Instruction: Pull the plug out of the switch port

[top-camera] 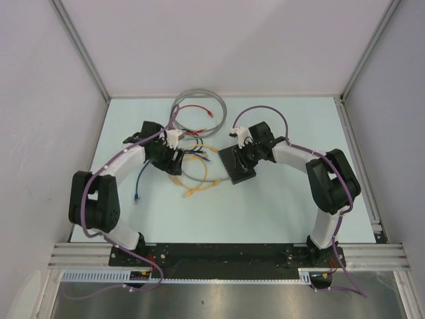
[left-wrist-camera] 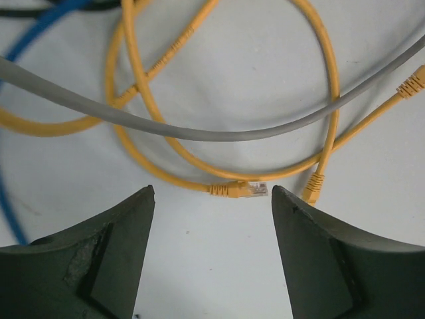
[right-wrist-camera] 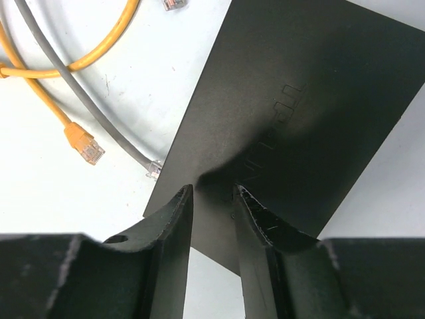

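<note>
The switch is a flat black box lying on the table right of centre; in the right wrist view the switch fills the middle and right of the frame. My right gripper hovers over its top, and the right gripper has its jaws a little apart with nothing between them. A yellow cable's plug with a clear tip lies loose on the table. It sits just ahead of my left gripper, which is wide open and empty. In the top view the left gripper is over the cable tangle, left of the switch.
A grey cable and yellow cable loops cross the table ahead of the left fingers, with a blue cable to their left. A grey cable's plug rests by the switch's edge, an orange plug beside it. A red wire lies behind.
</note>
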Robot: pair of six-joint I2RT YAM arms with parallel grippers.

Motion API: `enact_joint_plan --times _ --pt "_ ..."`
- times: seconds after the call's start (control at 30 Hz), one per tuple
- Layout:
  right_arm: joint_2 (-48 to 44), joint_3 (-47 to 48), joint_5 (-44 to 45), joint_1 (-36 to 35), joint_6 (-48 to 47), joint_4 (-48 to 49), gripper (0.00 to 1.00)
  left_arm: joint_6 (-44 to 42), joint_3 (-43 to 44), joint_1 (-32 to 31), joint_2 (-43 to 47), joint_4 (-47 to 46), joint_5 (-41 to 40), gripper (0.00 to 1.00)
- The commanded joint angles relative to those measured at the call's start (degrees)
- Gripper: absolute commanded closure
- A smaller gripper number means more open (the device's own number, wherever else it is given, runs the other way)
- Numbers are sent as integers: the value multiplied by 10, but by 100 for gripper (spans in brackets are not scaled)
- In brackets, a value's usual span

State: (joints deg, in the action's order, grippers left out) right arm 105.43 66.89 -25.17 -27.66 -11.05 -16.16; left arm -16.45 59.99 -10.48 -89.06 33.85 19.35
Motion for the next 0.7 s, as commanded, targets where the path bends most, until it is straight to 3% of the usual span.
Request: enact_joint_plan --times 0.0,0.27,0.43,0.67 --pt "22 -17 63 7 -18 -66 63 69 -1 1 -16 -39 22 24" --pt "17 -17 64 9 -6 -69 63 76 16 0 -109 -47 -60 31" --pt "16 -17 63 9 -2 -68 63 46 38 -2 -144 -41 -192 40" --pt "16 -17 63 9 -5 -71 64 -40 49 77 -142 -61 -287 44"
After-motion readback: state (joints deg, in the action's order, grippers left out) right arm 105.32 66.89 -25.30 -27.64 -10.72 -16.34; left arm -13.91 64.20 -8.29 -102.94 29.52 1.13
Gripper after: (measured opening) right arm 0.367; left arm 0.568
